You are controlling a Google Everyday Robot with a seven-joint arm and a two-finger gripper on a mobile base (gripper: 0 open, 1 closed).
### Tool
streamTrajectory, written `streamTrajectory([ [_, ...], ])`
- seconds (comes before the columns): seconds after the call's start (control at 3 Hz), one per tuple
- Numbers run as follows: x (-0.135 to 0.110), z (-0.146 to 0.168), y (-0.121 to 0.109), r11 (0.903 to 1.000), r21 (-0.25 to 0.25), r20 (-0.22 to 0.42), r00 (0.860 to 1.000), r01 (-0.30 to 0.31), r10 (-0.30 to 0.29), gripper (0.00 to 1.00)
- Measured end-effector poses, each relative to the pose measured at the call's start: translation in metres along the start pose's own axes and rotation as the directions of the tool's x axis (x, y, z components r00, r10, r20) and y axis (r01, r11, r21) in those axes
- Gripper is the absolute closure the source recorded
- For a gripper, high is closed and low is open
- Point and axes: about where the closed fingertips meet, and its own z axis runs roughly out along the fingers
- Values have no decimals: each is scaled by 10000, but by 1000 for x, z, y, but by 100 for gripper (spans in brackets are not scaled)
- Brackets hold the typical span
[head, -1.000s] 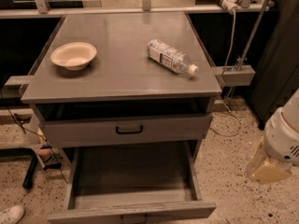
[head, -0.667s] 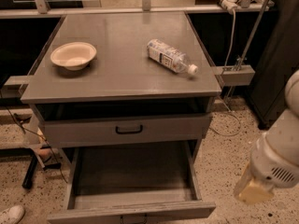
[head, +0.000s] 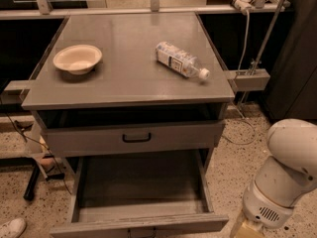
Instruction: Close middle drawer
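Gaping, the grey wooden middle drawer [head: 141, 182] has the tan pincer [head: 246, 230] beside its front corner, grip untellable.

Open middle drawer [head: 141, 185], gripper [head: 246, 229] at lower right

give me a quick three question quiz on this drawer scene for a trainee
1. True or false: the middle drawer is pulled far out and looks empty.
2. What lies on its side on the cabinet top? A) a mug B) a plastic bottle C) a can
3. Where is the gripper?

Key: 1 true. 2 B. 3 low at the right, just beside the drawer's front corner, partly cut off by the frame edge.
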Motion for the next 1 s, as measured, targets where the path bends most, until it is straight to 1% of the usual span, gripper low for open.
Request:
streamTrajectory([
  [0.33, 0, 0, 0, 10000, -4, 2, 10000, -1, 1, 100],
  [0.67, 1, 46, -1, 9974, -696, 312, 9993, -175, 197, 100],
  [1.0, -5, 101, -15, 9896, -1353, 688, 9959, -497, 595, 100],
])
